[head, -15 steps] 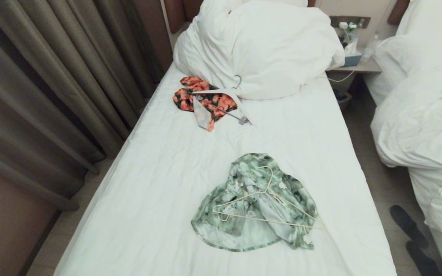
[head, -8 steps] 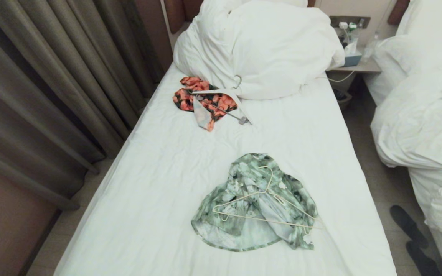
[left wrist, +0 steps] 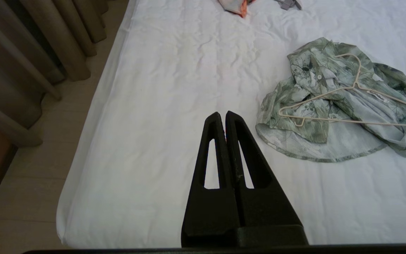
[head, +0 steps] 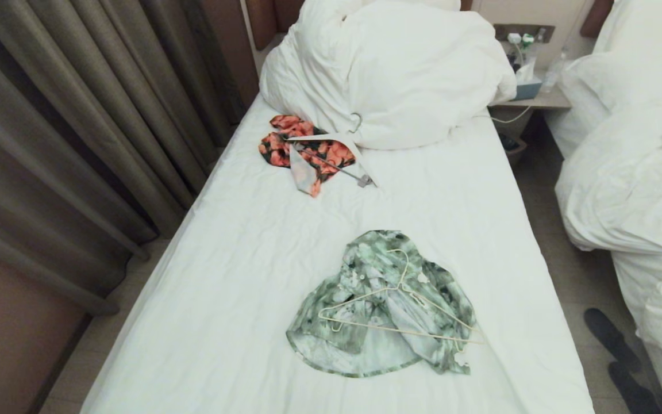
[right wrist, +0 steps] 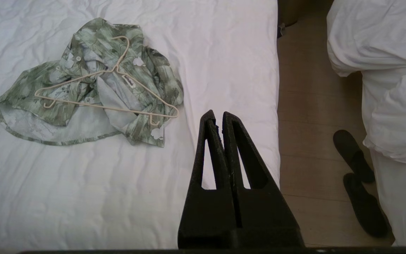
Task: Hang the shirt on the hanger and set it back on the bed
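shirt (head: pixel 383 305): crumpled on bed (head: pixel 239 253), nearer its foot and right edge
hanger (head: pixel 400 310): loose on top of shirt, not threaded
left end effector (left wrist: pixel 222 114): pressed together, parked above foot
right end effector (right wrist: pixel 218 114): same, near right edge

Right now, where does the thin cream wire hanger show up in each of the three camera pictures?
Head view: the hanger lies on the green shirt, lower middle of the picture.
Left wrist view: the hanger is at the right edge, beyond the left hand.
Right wrist view: the hanger is upper left, away from the right hand.
Shared landmark: the green shirt under it, on the bed.
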Robot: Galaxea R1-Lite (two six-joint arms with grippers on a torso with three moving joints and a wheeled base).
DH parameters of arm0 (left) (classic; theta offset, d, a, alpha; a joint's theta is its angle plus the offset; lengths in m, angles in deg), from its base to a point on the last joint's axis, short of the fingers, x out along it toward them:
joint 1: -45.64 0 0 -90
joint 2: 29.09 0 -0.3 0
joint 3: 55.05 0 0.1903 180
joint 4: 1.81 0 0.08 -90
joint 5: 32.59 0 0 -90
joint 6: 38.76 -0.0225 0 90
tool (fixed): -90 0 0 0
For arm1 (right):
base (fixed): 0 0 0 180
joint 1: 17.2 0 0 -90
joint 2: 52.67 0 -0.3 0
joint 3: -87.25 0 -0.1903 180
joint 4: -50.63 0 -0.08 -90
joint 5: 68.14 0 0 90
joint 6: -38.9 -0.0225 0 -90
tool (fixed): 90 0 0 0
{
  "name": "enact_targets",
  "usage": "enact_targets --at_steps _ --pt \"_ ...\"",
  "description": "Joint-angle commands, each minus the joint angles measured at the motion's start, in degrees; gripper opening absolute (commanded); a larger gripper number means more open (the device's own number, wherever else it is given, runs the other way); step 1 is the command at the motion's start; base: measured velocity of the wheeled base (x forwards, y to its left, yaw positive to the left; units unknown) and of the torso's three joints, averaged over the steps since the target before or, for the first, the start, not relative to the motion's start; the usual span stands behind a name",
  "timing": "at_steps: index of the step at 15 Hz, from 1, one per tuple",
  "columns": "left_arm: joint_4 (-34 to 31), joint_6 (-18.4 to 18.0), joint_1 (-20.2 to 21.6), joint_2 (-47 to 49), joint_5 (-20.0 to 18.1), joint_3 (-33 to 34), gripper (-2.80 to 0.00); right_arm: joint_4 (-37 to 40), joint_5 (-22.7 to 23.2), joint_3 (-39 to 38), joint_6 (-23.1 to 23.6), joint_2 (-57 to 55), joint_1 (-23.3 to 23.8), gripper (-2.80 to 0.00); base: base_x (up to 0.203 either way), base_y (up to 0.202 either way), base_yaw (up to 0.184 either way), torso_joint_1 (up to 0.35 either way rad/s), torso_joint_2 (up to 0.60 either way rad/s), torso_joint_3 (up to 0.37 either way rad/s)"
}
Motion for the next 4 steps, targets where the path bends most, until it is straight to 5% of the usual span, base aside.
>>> enact_targets --at_steps 1,4 --pt "0.06 -0.02 0.0 0.18 0.03 0.0 -2.8 0.04 0.04 -0.01 0.0 -0.11 -0.02 -2.8 0.0 0.0 0.0 0.0 0.0 0.0" --pt "0.0 -0.02 0.0 0.18 0.03 0.0 -2.8 -0.05 -0.14 -0.01 -0.62 -0.11 -0.02 -2.8 0.0 0.0 0.0 0.0 0.0 0.0"
